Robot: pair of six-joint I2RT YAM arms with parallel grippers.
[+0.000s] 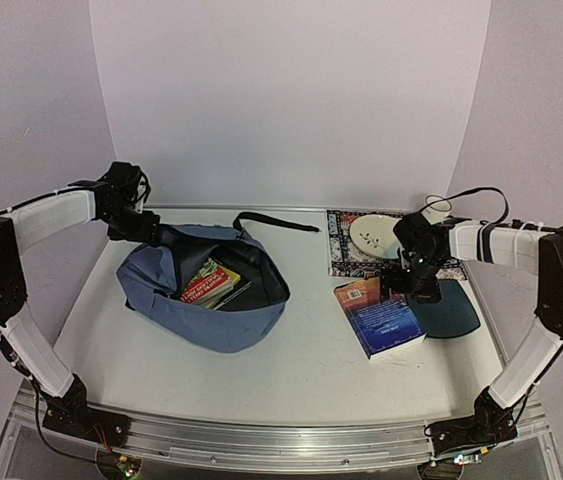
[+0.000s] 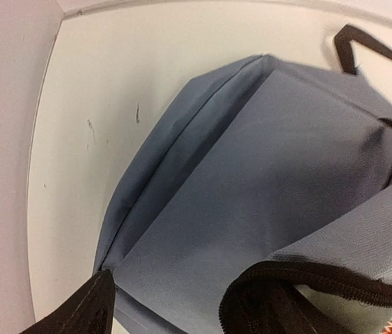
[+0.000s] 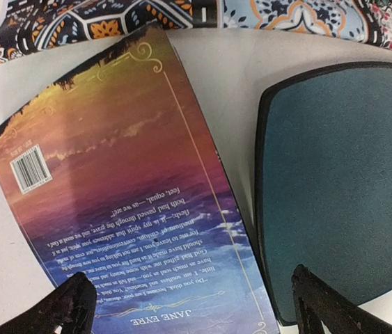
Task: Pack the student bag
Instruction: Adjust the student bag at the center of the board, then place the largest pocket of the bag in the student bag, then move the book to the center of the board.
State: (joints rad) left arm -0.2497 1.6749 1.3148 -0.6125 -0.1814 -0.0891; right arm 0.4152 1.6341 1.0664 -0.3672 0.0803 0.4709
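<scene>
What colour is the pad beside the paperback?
The pad is dark teal, black-edged; clearest in right wrist view.

Robot lab booth: plain white walls [image 1: 291, 100], arms [image 1: 46, 215] bolted to alu rail [image 1: 281, 442].

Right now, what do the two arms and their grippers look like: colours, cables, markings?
Both the left arm and right arm have black joint housings and white link covers. Thin black cables run along them, one looping loose above the right arm. The left gripper and right gripper are black, with matte fingers. No markings are legible.
</scene>
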